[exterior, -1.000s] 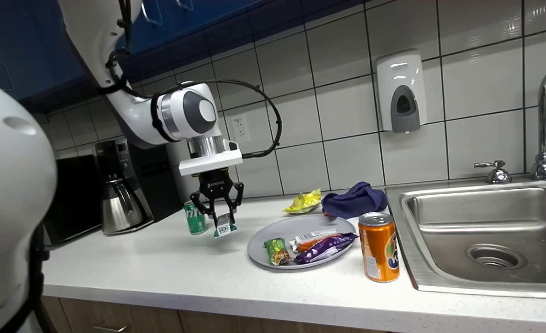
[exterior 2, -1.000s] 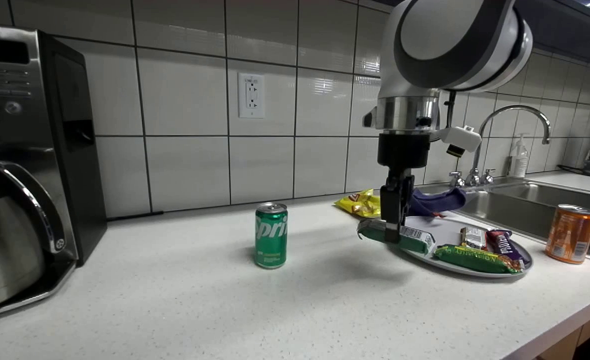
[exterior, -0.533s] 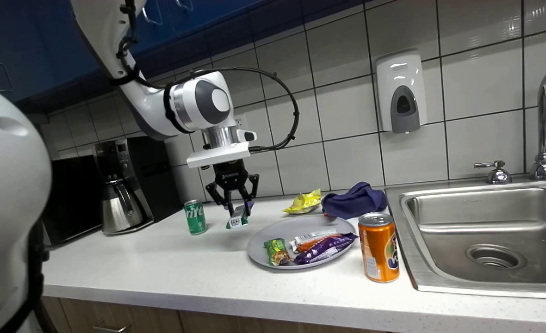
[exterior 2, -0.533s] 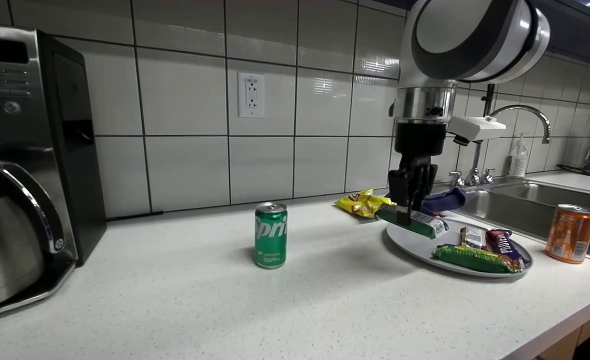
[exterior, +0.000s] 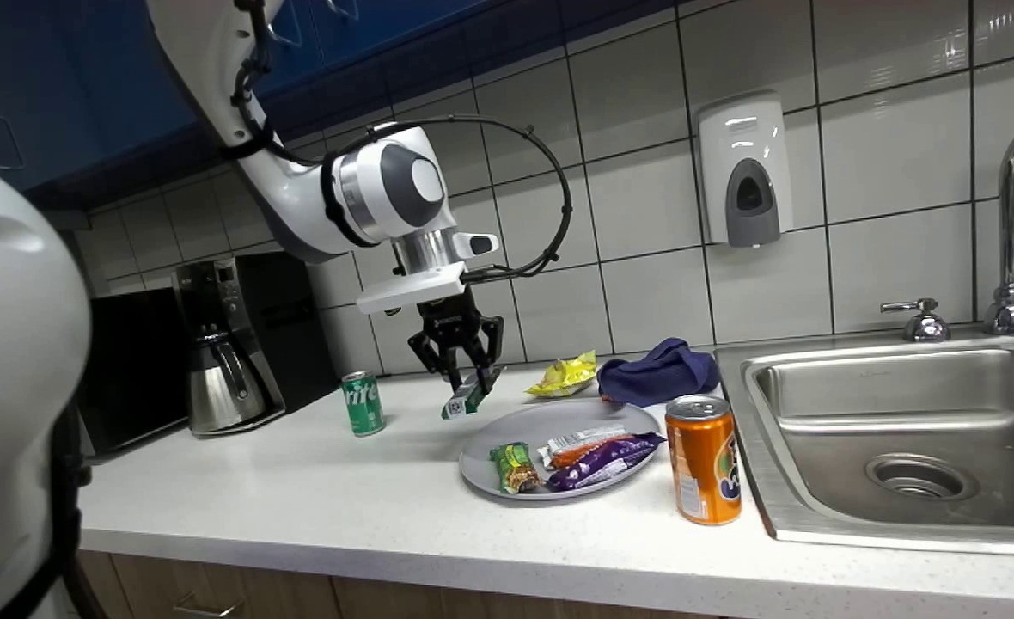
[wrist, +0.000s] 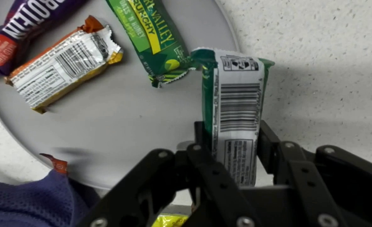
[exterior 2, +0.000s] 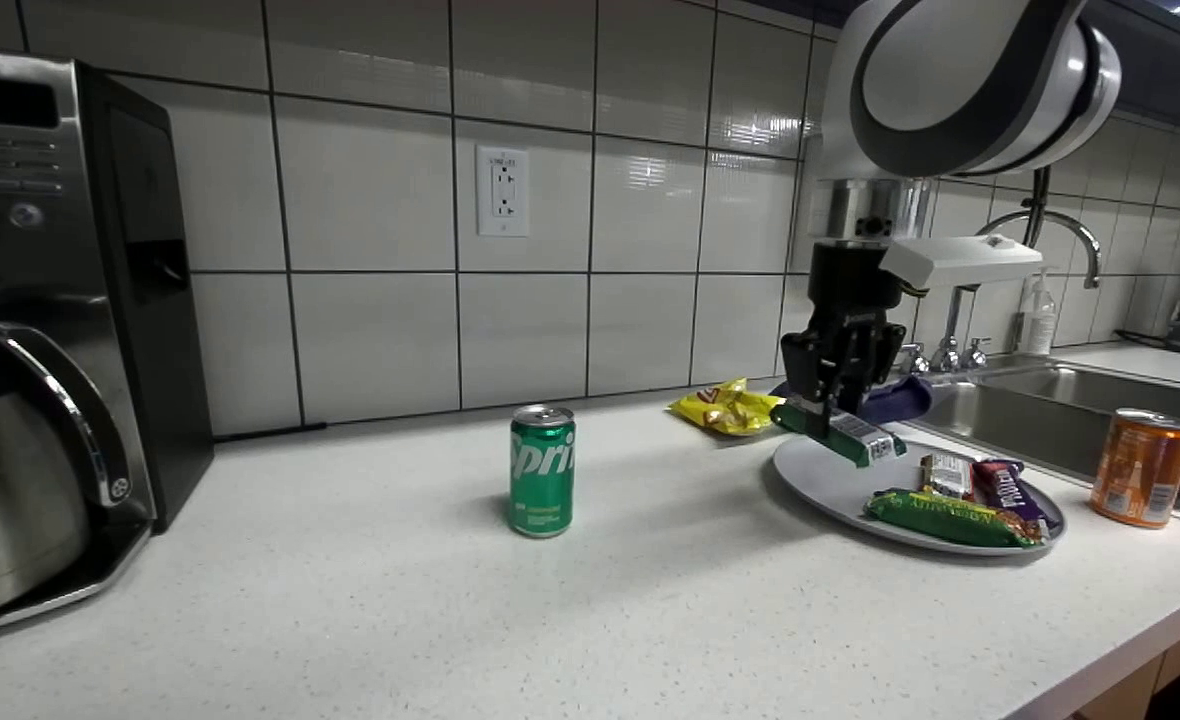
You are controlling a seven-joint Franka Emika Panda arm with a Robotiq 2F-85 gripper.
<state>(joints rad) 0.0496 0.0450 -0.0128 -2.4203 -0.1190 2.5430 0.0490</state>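
1. Since one second ago, the gripper [exterior: 471,383] and the green-wrapped snack bar [wrist: 236,104] in it have moved to the right in both exterior views, closer to the grey plate [exterior: 516,427]; the other things stay in place.
2. At the far left is a coffee maker [exterior 2: 130,300]; then a Sprite can [exterior 2: 542,475] stands upright on the counter [exterior: 301,499], the letters "Spri" readable.
3. Next is the gripper, clamped on the long sides of the green-wrapped snack bar, which is in the air. In the wrist view one end of it reaches out ahead of the gripper and is seen across the plate's rim. Its white label carries a barcode; the small print I cannot read.
4. On the plate lie a Nature Valley bar [exterior: 516,468], marked "Oats 'n Honey", an orange-and-white bar [wrist: 66,67] with its barcode upward, and a purple bar [exterior: 606,462] with the word "Protein".
5. Behind the plate are a yellow snack bag [exterior 2: 728,408], its logo not legible, and a dark blue cloth [exterior: 659,374].
6. At the right, an orange soda can [exterior: 703,460] stands upright beside the sink [exterior: 760,447]; its lettering is mostly turned away.
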